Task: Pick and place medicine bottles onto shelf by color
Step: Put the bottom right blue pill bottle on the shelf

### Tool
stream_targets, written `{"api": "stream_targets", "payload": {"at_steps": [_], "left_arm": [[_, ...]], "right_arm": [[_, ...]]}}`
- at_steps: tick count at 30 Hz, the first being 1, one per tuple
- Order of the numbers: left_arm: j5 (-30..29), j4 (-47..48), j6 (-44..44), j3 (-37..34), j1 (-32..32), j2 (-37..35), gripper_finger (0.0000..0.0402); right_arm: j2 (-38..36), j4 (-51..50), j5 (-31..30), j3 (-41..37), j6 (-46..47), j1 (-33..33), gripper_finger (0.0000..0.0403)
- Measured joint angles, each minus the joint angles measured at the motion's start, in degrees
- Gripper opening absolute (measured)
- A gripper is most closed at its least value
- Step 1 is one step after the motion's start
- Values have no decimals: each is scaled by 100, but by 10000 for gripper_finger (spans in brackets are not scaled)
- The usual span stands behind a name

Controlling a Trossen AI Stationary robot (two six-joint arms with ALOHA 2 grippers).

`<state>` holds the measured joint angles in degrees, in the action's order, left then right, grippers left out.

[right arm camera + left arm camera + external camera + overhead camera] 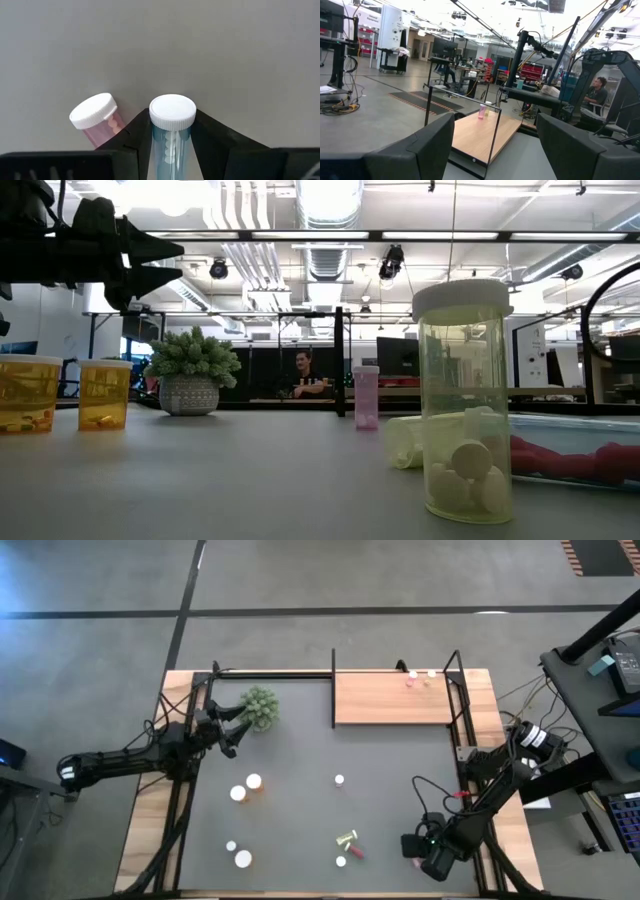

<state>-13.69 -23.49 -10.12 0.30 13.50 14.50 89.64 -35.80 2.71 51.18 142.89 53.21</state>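
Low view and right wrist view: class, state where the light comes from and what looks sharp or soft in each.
Low view: bright ceiling strip lights glare overhead; the yellow-green vial up close is crisp, the room behind softer. Right wrist view: even light, no hard shadows; the blue vial between the right gripper fingers and the pink vial beside it are sharp; the grey tabletop is featureless.

Two dark jointed arms trailing black cables; the right arm [480, 815] seemingly shows red wiring.
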Motion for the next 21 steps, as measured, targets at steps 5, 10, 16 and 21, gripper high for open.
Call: {"api": "stream_targets", "payload": {"at_steps": [5, 10, 16, 21], "left_arm": [[0, -2, 2, 0, 0, -2, 267], [0, -1, -1, 0, 0, -2, 267], [0, -2, -1, 0, 0, 1, 267], [0, 0, 1, 0, -2, -1, 267]], "right_arm": [[-32, -168, -45, 3, -395, -11, 110], [-95, -572, -56, -9, -731, -13, 108], [-455, -967, -232, -9, -795, -13, 109], [-1039, -1174, -924, -11, -793, -13, 109]]}}
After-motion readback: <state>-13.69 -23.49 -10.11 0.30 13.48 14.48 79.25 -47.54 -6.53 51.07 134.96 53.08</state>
